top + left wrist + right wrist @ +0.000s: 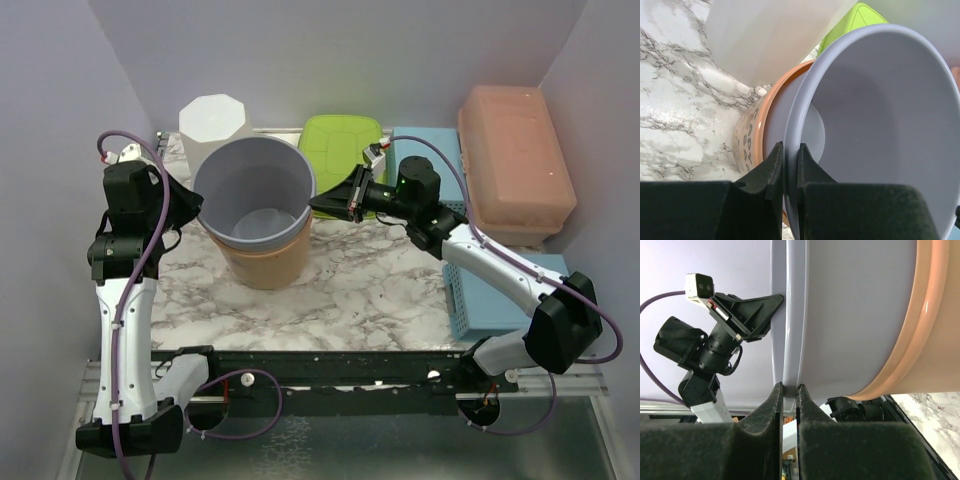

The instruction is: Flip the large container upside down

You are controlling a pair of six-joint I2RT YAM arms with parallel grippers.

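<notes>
Pale lilac walls [330, 50] are enclosing a white marble-patterned table [350, 300] on 3 sides, soft light falling evenly

I am looking into a robotics lab test booth. Plain lilac walls [330, 60] box in a marble-patterned table [370, 290]. My left arm [125, 300] and right arm [500, 265] are bolted to a metal rail [330, 365], with plastic bins [515, 165] behind.

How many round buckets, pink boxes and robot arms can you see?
Round buckets: 2, the grey bucket and the orange bucket it sits in
Pink boxes: 1, the pink box
Robot arms: 2, the left arm and the right arm
Total: 5
</notes>
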